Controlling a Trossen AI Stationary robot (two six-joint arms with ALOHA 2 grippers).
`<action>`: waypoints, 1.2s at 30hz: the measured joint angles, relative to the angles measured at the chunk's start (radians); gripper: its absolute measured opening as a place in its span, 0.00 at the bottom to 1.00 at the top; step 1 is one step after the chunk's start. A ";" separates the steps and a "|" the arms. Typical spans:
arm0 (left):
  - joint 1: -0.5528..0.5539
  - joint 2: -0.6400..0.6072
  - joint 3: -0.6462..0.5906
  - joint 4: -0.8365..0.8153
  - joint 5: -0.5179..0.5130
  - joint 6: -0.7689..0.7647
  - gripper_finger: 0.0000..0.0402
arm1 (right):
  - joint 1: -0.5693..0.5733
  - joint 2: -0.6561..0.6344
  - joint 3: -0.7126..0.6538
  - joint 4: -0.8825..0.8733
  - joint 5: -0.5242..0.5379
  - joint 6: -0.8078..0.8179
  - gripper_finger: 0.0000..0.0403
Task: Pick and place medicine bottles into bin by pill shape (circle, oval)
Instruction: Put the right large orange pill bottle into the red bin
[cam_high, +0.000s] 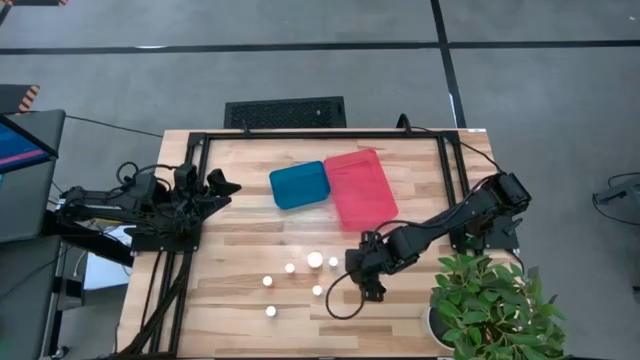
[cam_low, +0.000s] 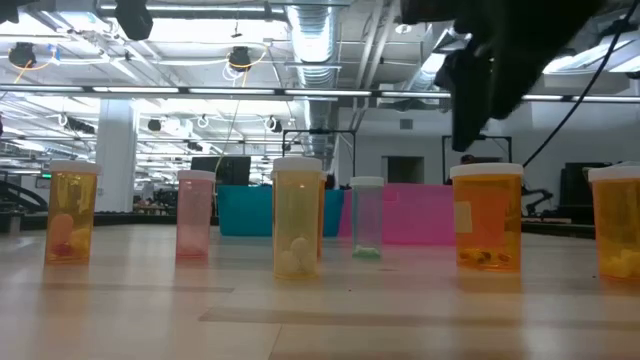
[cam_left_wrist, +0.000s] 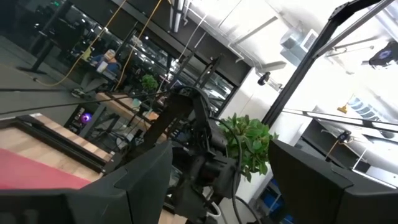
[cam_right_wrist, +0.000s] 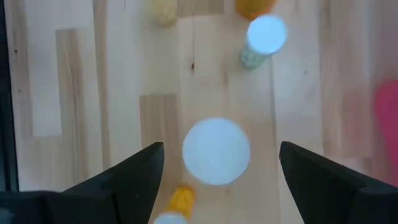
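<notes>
Two bins, a pink bin (cam_high: 362, 187) and a smaller blue bin (cam_high: 300, 184), sit touching each other near the table's (cam_high: 240, 225) far edge, presumably one per pill shape. My left gripper (cam_high: 222, 187) waits at the left edge, fingers partly open. My right gripper (cam_right_wrist: 216, 163), fingers wide with nothing between them, hovers directly above a large-capped bottle (cam_right_wrist: 216, 151), I judge to grasp it, while the other medicine bottles (cam_high: 290, 268) stand scattered toward the near edge.
</notes>
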 joint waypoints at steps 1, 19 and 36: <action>0.000 0.000 0.000 0.000 0.000 0.000 0.65 | 0.001 0.000 -0.001 0.000 0.000 0.001 0.81; 0.000 0.005 0.000 -0.016 0.000 -0.017 0.65 | 0.008 0.115 0.003 0.065 -0.007 -0.009 0.81; 0.000 0.006 0.000 -0.016 0.000 -0.019 0.65 | 0.012 0.115 0.003 0.015 -0.007 -0.007 0.64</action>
